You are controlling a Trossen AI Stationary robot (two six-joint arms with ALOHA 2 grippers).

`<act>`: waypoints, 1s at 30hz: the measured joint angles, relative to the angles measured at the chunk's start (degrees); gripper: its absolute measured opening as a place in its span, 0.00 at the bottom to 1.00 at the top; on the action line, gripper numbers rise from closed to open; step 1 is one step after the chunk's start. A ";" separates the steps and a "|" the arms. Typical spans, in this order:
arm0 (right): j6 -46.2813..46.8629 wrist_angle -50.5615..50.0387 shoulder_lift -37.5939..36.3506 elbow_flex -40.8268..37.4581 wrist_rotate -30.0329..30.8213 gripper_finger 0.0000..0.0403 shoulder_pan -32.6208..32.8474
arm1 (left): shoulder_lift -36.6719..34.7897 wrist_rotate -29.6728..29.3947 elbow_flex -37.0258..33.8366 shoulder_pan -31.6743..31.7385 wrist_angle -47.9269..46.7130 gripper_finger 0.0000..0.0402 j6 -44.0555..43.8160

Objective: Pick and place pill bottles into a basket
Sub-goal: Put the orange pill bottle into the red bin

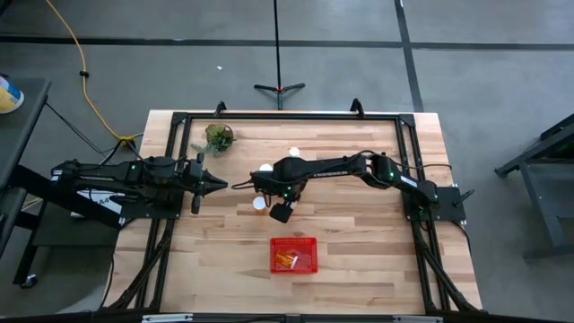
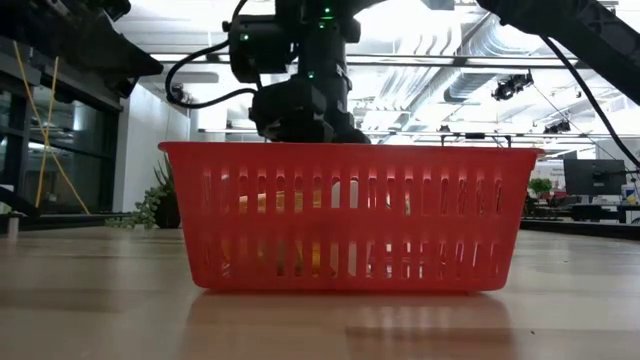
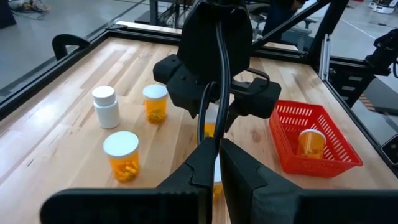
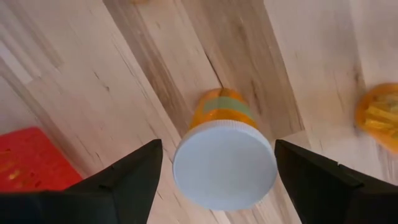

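Mid-table, right claw (image 4: 214, 168) straddles upright bottle (image 4: 224, 152).

The scene is evenly lit from overhead. Glare from ceiling lights (image 2: 440, 25) is seen in the low view. The cap (image 4: 225, 163) is in focus.

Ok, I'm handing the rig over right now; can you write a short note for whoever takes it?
Left gripper: shut, empty, waiting at the table's left side.
Right gripper: open, fingers either side of an upright orange bottle, not yet closed on it.
Basket: near the front edge, one orange bottle in basket.
Left: grip this bottle, then the other bottles standing on the table.
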 joint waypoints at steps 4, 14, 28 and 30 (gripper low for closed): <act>-0.06 0.31 0.00 0.00 -0.02 0.67 0.02 | 0.00 -0.15 0.00 0.00 0.00 0.15 0.00; 0.24 -0.03 0.00 0.00 -1.25 0.48 0.13 | 0.00 -0.34 0.00 0.00 -0.02 0.15 0.00; 1.41 -3.37 -0.15 0.68 -1.95 0.47 2.81 | 0.01 -0.56 0.00 -0.01 -0.01 0.15 0.02; 1.49 -4.66 -0.19 2.34 -1.98 0.47 3.23 | 0.00 -0.56 0.00 0.00 -0.02 0.15 0.02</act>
